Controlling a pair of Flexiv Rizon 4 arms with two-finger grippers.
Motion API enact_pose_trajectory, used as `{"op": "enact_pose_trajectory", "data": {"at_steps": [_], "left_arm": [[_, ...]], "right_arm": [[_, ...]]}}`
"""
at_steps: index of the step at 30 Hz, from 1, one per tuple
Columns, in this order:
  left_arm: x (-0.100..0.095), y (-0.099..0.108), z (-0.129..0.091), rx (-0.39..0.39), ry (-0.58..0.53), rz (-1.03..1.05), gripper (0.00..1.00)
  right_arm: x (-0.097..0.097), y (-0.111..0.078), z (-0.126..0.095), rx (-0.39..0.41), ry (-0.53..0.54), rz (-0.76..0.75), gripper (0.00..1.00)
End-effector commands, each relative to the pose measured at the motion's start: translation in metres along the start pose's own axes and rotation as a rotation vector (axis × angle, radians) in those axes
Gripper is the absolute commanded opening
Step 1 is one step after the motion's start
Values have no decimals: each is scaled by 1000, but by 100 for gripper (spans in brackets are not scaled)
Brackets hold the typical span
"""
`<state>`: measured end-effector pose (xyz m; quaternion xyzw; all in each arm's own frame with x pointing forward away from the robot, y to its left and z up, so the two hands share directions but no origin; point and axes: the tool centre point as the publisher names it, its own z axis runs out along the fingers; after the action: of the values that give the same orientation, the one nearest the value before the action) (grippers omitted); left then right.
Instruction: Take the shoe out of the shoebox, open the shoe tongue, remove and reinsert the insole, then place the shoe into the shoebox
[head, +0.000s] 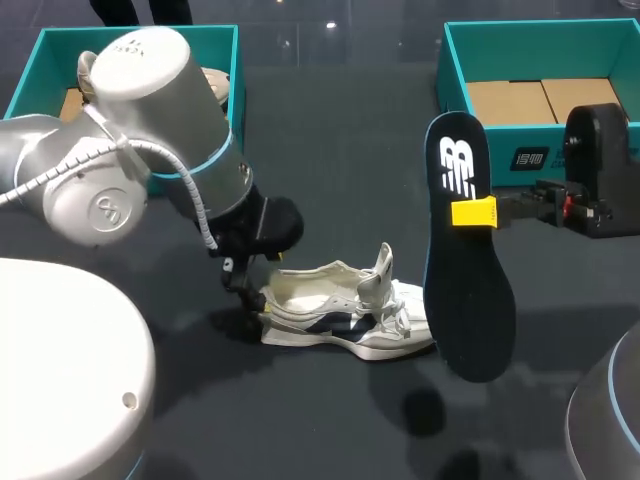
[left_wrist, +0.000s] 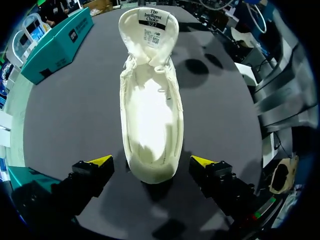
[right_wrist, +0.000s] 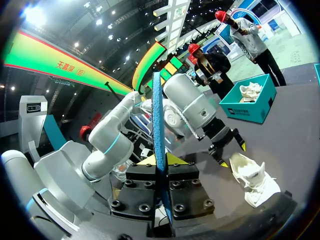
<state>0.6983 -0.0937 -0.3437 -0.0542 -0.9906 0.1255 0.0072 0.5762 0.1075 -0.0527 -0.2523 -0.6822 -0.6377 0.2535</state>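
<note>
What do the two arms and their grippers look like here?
The left arm has fat silver-grey cylindrical joints, a teal ring and a white coiled cable running to its black wrist. The right arm shows a black wrist block with a red detail. The left gripper and right gripper have black fingers tipped bright yellow.

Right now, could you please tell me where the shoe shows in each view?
Head view: shoe mid-table, heel at the left gripper.
Left wrist view: shoe ahead, heel between the open fingers.
Right wrist view: shoe on the table beyond the held insole.
Shared landmark: the left gripper at the heel.
</note>
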Motion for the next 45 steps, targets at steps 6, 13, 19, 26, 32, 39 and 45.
{"op": "enact_pose_trajectory", "data": {"at_steps": [6, 13, 19, 26, 32, 39, 45], "left_arm": [[3, -10, -4, -56, -6, 3, 100], [-3, -28, -9, -65, -8, 43, 100], [-17, -56, -3, -54, 0, 79, 100], [-44, -81, 27, -91, 7, 85, 100], [-61, -86, 46, -92, 38, 73, 100], [-60, -89, 68, -109, 49, 67, 99], [-52, -87, 73, -118, 47, 67, 48]], "right_arm": [[5, -4, -1, -7, -10, 0, 0], [5, -4, -1, -7, -10, 0, 0], [5, -4, -1, -7, -10, 0, 0], [5, -4, -1, -7, -10, 0, 0], [5, -4, -1, -7, -10, 0, 0], [5, -4, -1, -7, -10, 0, 0], [5, -4, -1, -7, -10, 0, 0]]}}
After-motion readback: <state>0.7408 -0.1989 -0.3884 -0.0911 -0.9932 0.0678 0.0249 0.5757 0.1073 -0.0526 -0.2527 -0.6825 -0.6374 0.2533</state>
